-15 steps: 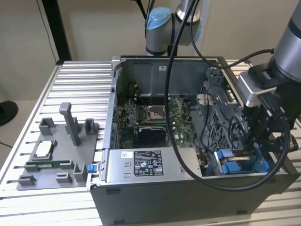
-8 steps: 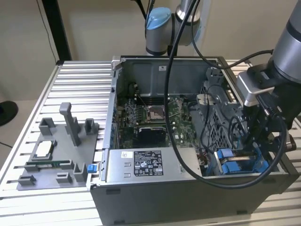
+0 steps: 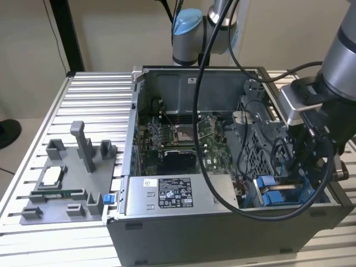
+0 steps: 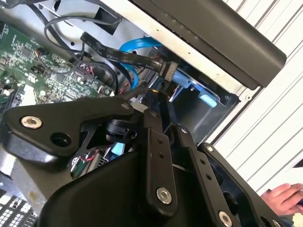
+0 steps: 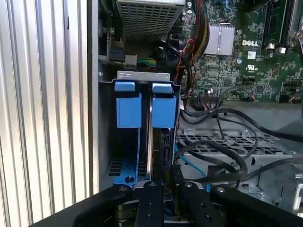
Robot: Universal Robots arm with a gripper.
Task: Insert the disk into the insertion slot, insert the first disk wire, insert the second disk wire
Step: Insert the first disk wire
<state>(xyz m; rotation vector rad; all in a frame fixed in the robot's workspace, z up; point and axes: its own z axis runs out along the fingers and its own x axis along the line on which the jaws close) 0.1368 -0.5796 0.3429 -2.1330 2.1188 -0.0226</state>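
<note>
On the slatted table (image 3: 89, 94) in the exterior view, an open computer case (image 3: 222, 233) is seen. A grey fixture tray (image 3: 61, 189) is set close beside the case at the exterior view's left. Room inside the case is tight. The power-supply box (image 3: 167, 193) is set along the near wall w/ the motherboard (image 3: 183, 139) behind it, and black cables (image 3: 203, 167) are looped over both. The gripper (image 3: 308, 167) is lowered into the corner at the exterior view's right, just above the insertion slot (image 3: 278, 192) and near the case rim.

From the first wrist view, the insertion slot (image 5: 142, 74) is seen boxed btw. the case wall and a perforated cage (image 5: 227, 142), so little side room is left. The disk (image 5: 152, 142) is seated in the slot, edge-on, behind one of two blue tabs (image 5: 164, 111). Its long axis runs from the tabs toward the gripper (image 5: 169, 189). A black connector (image 5: 165, 147) is set against the disk's edge, just ahead of the gripper. Whether the gripper is spread or pinching cannot be told.

From the second wrist view, the gripper (image 4: 156, 94) is seen just beside the black connector (image 4: 168, 71), which ends a flat black cable (image 4: 118, 54). A blue cable (image 4: 137, 45) is curved behind it. A person's hand (image 4: 284, 196) is seen outside the case, over the slats.
</note>
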